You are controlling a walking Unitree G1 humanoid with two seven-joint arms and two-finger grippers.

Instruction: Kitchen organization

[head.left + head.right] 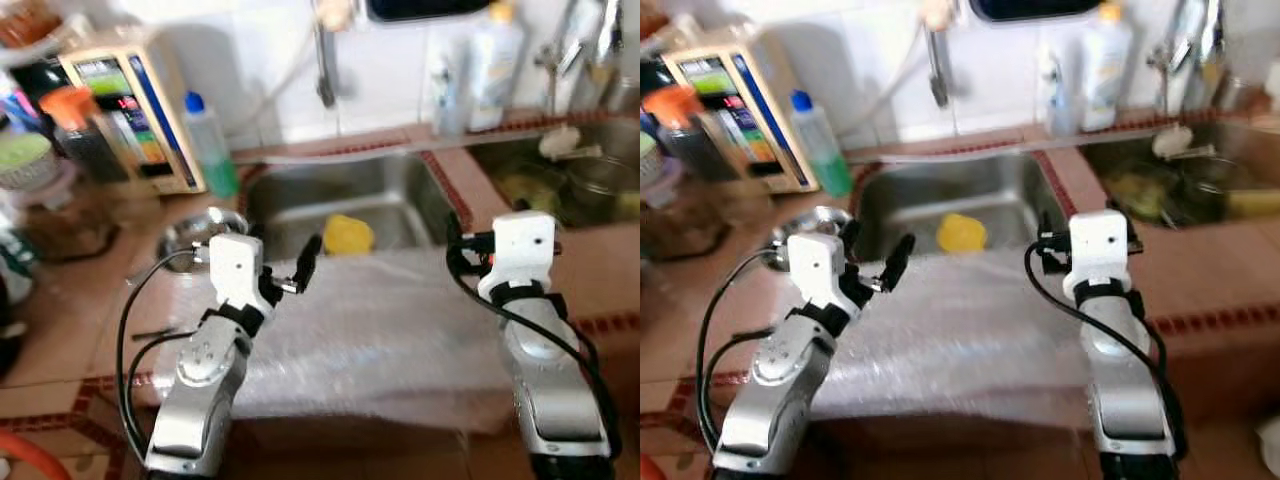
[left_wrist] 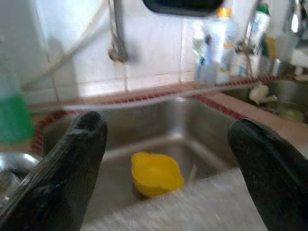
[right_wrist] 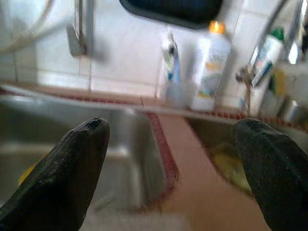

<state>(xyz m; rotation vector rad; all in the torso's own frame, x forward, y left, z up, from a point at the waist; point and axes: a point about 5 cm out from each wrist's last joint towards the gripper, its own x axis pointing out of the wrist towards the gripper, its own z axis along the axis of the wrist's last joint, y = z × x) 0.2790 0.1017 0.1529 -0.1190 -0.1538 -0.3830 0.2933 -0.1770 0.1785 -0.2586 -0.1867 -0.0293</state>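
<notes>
The left gripper (image 2: 166, 163) hangs above the near edge of a stainless sink (image 1: 390, 195), its two black fingers spread wide with nothing between them. The right gripper (image 3: 171, 166) is raised over the tiled divider between the two basins, fingers likewise spread apart and empty. A clear plastic sheet (image 1: 380, 330) lies draped over the counter edge beneath both arms. A yellow cup (image 1: 347, 235) rests in the sink bottom, beyond the left gripper. A green bottle (image 1: 210, 145) stands left of the sink beside a boxed appliance (image 1: 135, 105). A white bottle (image 3: 209, 70) stands against the wall tiles.
</notes>
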